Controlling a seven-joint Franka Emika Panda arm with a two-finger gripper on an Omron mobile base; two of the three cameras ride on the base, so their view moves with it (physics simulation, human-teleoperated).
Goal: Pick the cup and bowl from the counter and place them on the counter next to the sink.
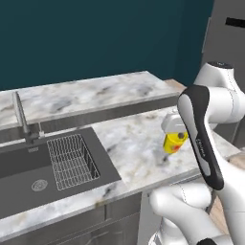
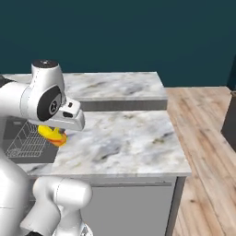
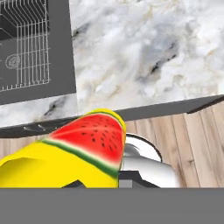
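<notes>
Yellow cup (image 1: pixel 174 142) with a watermelon print is held above the marble bench (image 1: pixel 139 143), right of the sink (image 1: pixel 28 172) and its wire rack (image 1: pixel 72 160). Tool (image 3: pixel 98 183) is clamped on the cup

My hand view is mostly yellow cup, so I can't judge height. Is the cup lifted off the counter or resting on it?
Observer: It looks lifted. In the left base view the cup hangs in the shut gripper above the marble counter, with its shadow on the counter below.
Operator: Is it over the sink or over the counter?
Observer: Over the counter. The left base view puts it to the right of the sink, apart from the basin's edge.
Operator: Where's the faucet?
Observer: At the sink's back left. The faucet stands far from the cup, beyond the wire rack.
</notes>
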